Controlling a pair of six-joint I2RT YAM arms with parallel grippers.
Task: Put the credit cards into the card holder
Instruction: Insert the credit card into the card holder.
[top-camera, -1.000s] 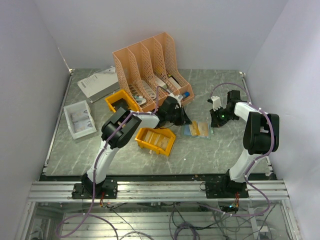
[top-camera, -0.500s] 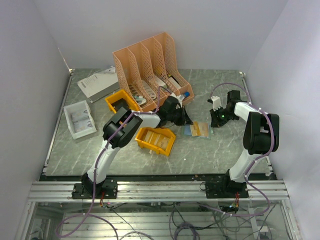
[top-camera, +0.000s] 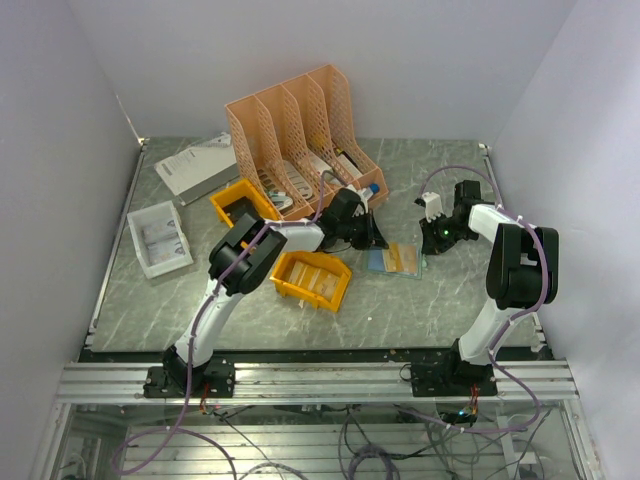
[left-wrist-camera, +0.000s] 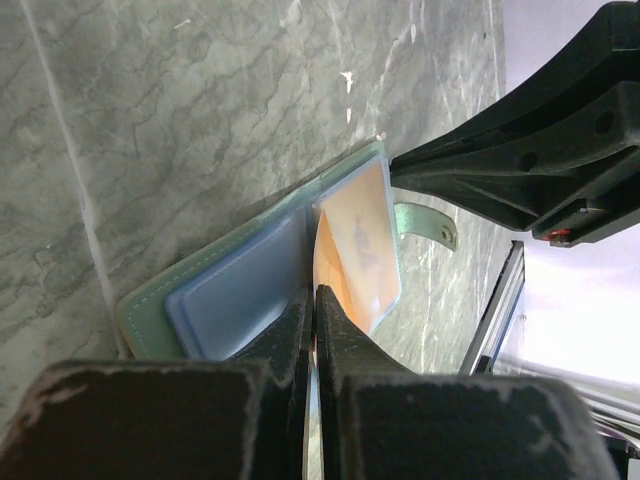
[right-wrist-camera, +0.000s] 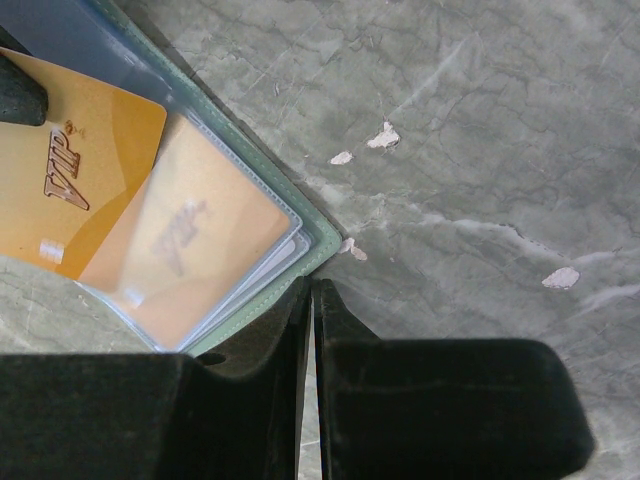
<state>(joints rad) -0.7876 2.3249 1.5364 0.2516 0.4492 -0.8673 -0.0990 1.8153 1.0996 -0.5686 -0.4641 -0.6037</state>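
The card holder lies open on the grey marbled surface between the two arms, its light blue inside facing up and its green strap sticking out past the right edge. Two gold cards show. One gold card sits inside the clear sleeve on one half of the holder. The other, a bare VIP card, overlaps that sleeve at an angle. Pale layers lie under the sleeve, but it is not clear whether they are more cards. The left gripper has its jaws pinched narrow on the near end of the VIP card, which tilts up from the holder. The right gripper has its jaws drawn together at the holder's green edge, but whether they nip it or only rest there cannot be told. Behind stands one peach file rack with four slots. There are also two yellow bins, one white tray and one flat grey package.
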